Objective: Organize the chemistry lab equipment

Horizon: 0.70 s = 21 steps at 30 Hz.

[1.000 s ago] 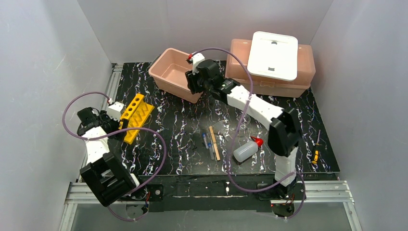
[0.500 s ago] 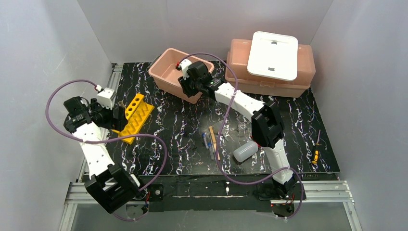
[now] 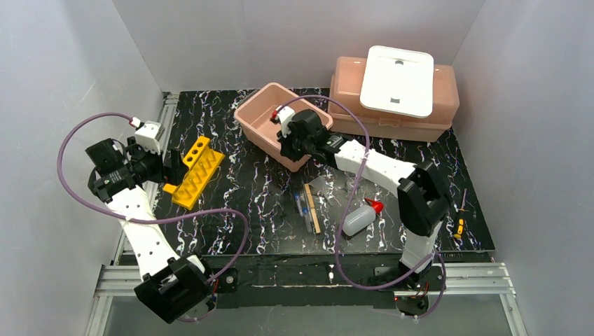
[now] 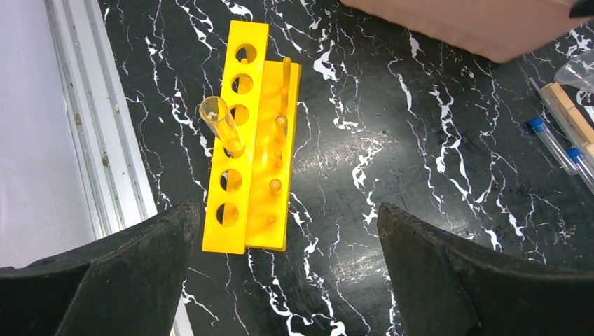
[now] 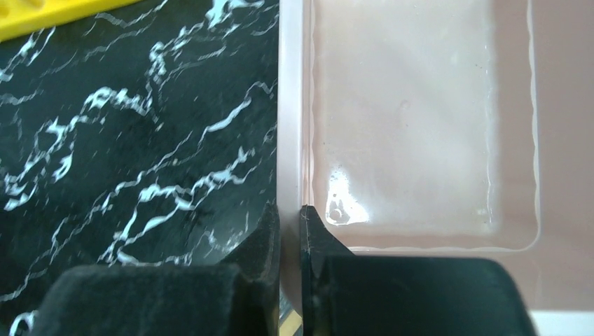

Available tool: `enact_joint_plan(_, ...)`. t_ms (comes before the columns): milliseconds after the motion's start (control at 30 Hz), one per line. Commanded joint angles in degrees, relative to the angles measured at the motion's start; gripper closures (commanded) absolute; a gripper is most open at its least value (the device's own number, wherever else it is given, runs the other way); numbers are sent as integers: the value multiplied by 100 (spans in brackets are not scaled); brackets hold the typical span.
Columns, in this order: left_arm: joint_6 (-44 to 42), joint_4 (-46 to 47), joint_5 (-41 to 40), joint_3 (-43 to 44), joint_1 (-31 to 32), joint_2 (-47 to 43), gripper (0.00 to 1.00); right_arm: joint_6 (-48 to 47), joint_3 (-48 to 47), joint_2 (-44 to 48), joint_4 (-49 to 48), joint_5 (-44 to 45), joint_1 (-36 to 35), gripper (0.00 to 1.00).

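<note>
My right gripper [image 3: 284, 145] is shut on the near wall of the empty small pink tub [image 3: 251, 99]. In the right wrist view, one finger of the right gripper [image 5: 289, 213] is outside the tub's rim [image 5: 291, 105] and one is inside. My left gripper [image 3: 170, 168] hangs wide open just left of the yellow rack [image 3: 198, 171], holding nothing [image 4: 287, 208]. One clear glass tube [image 4: 223, 126] leans in a hole of the rack [image 4: 256, 161]. The wooden stick [image 3: 312, 208], the blue-tipped pipettes [image 3: 302, 210], the squeeze bottle [image 3: 361, 218] and the small clear beaker [image 3: 317, 185] lie mid-table.
A larger pink tub [image 3: 420, 122] with a white lid [image 3: 397, 80] resting on it stands at the back right. A small yellow-handled tool [image 3: 459, 226] lies near the right edge. An aluminium rail [image 3: 165, 112] runs along the table's left side, close to the rack.
The right gripper closed on the small tub's wall, and the tub shifted right and nearer. The left gripper opened wide and rose beside the rack.
</note>
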<state>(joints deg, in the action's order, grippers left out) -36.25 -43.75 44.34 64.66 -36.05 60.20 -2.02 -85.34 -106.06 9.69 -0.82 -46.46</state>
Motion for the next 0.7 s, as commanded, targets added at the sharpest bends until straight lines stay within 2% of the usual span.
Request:
enact_joint_plan(0, 103, -172, 289, 49, -30, -161, 2, -326, 534, 558, -119, -755, -55, 99)
enact_joint_plan(100, 65, -228, 344, -21, -31, -228, 2, -682, 625, 733, 159, -1268, -92, 99)
enact_joint_plan(367, -94, -346, 382, -167, -23, -327, 2, -1421, 735, 889, 967, -1922, -161, 96)
enact_joint_plan(600, -131, -366, 455, -257, -25, -335, 2, -1815, 934, 1261, 1472, -1892, -162, 83)
enact_joint_plan(667, -116, -369, 478, -272, -25, -351, 2, -1891, 961, 1361, 1530, -1744, -154, 74)
